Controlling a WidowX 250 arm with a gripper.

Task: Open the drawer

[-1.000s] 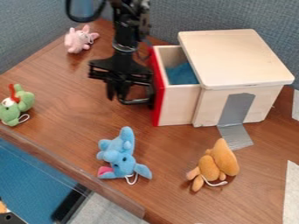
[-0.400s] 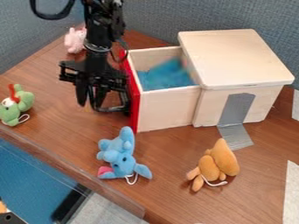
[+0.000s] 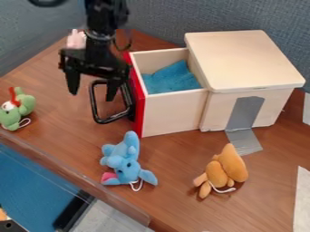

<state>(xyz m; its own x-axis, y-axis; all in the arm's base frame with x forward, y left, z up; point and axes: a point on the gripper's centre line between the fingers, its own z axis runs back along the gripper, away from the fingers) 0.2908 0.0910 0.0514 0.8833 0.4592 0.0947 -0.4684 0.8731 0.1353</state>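
Observation:
The gripper (image 3: 90, 94) hangs at the upper left, open, its two fingers apart above the table. One finger is left of the black handle (image 3: 111, 120); the other overlaps the handle's open loop in the view, and I cannot tell whether they touch. The drawer (image 3: 174, 111) stands pulled well out to the left of the wooden box (image 3: 242, 59), its red front (image 3: 138, 102) behind and right of the gripper. Blue cloth-like material (image 3: 171, 78) lies inside the drawer.
On the table (image 3: 176, 181) lie a blue plush toy (image 3: 125, 159) in front of the drawer, an orange one (image 3: 222, 171) at the front right, a green one (image 3: 17, 108) at the left and a pink one (image 3: 76, 40) behind the arm. Grey tape (image 3: 245, 118) holds the box.
The drawer has slid out leftward with the gripper's leftward motion. Since the middle frame the gripper has risen and its fingers have spread, leaving the handle more exposed.

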